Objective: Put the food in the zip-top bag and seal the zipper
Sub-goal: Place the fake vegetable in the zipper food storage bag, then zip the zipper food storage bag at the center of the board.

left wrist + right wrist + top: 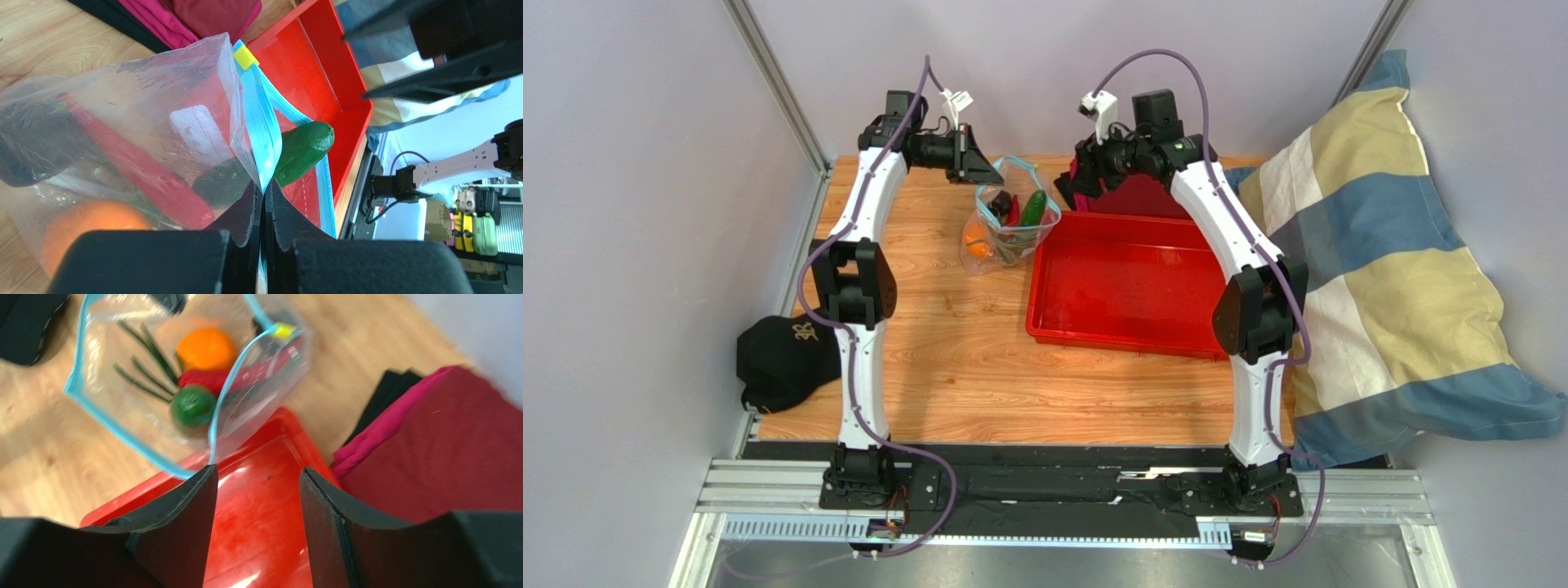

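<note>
The clear zip-top bag (pixel 1011 223) stands at the back of the table, left of the red tray, with its mouth open. Inside I see the orange fruit (pixel 205 349), the red chili (pixel 205 378), a green vegetable (pixel 192 407) poking up at the mouth, and green onion stalks (pixel 144 364). My left gripper (pixel 265 191) is shut on the bluish zipper strip (pixel 256 122) at the mouth edge, and a yellow slider (pixel 245 58) sits at the far end. My right gripper (pixel 258 478) is open and empty over the tray's corner. Its left fingertip is right next to the bag's mouth edge.
The red tray (pixel 1124 288) lies right of the bag. Dark red and pink cloth (pixel 466 435) lies behind the tray. A striped pillow (pixel 1382 282) leans at the right. A black cap (pixel 781 355) sits at the table's left edge.
</note>
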Robot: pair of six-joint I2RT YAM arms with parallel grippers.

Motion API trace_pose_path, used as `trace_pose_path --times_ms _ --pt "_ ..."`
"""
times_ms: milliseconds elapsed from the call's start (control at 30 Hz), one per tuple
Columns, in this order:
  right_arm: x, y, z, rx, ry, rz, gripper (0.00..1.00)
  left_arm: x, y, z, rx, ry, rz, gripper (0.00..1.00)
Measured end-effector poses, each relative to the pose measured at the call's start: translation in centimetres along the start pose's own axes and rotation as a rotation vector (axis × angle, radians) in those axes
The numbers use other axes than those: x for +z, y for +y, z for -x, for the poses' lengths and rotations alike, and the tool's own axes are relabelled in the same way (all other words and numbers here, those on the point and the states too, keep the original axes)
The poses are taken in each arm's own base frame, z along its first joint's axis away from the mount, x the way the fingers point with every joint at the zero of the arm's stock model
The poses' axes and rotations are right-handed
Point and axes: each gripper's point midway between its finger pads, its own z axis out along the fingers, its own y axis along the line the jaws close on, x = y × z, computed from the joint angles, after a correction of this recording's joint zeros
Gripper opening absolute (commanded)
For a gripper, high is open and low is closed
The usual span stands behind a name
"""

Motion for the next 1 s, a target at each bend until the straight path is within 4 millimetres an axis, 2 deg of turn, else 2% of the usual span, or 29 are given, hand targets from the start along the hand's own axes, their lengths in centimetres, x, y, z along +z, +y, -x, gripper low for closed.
trace_pose_path --times_ms 100,333,533,633,833,933,1000 --pt "0.1 1.5 -1.4 0.019 0.055 0.053 0.51 0.0 0.1 0.0 0.000 0.000 0.002 0.00" --pt "1.5 3.9 -2.6 0.040 0.099 0.154 0.51 0.2 0.5 -0.4 -0.010 0.006 0.015 0.00" --pt "2.8 3.5 -3.4 0.019 0.117 0.181 0.51 0.3 0.6 -0.4 -0.001 0.007 0.019 0.00" --pt "3.4 3.0 -3.7 -0.003 0.126 0.186 0.39 0.3 0.7 -0.4 0.005 0.008 0.023 0.00" --pt "3.8 2.8 -4.5 -0.029 0.146 0.197 0.26 0.6 0.6 -0.5 0.036 0.015 0.038 0.00" --pt "3.8 2.9 -4.5 -0.054 0.147 0.207 0.31 0.7 0.5 -0.6 0.050 0.018 0.041 0.00" --pt "3.8 3.0 -4.6 -0.073 0.147 0.215 0.27 0.8 0.4 -0.9 0.053 0.029 0.042 0.00"
